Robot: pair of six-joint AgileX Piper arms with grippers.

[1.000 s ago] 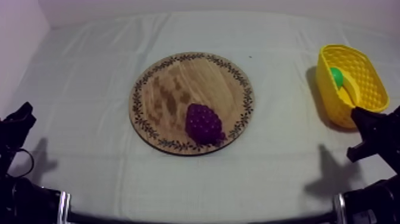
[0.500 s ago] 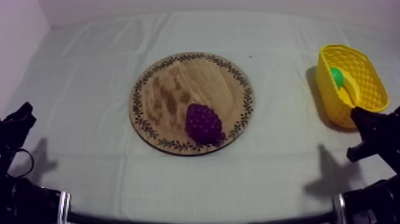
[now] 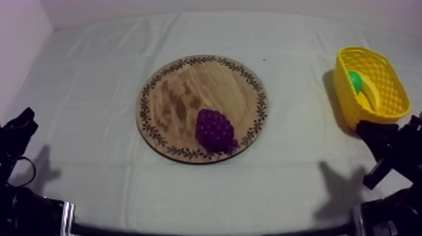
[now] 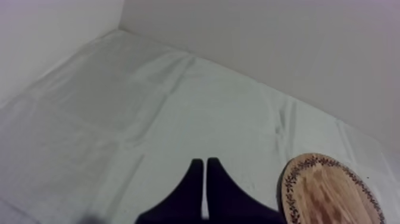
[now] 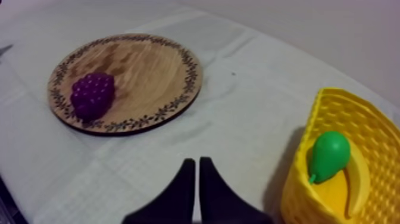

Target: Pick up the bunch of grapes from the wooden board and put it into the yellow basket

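Raised off the table, both pinched closed & empty: L gripper (image 4: 205,162) nr wooden board (image 4: 333,192), R gripper (image 5: 197,161) beside yellow basket (image 5: 296,186)

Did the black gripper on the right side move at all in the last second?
Yes. In the top view the right gripper has slid down and slightly left, still overlapping the near edge of the yellow latticed basket.

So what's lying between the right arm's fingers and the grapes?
Just bare cloth, then the wooden board and its patterned rim, with the bunch of grapes just inside it. The right wrist view shows this.
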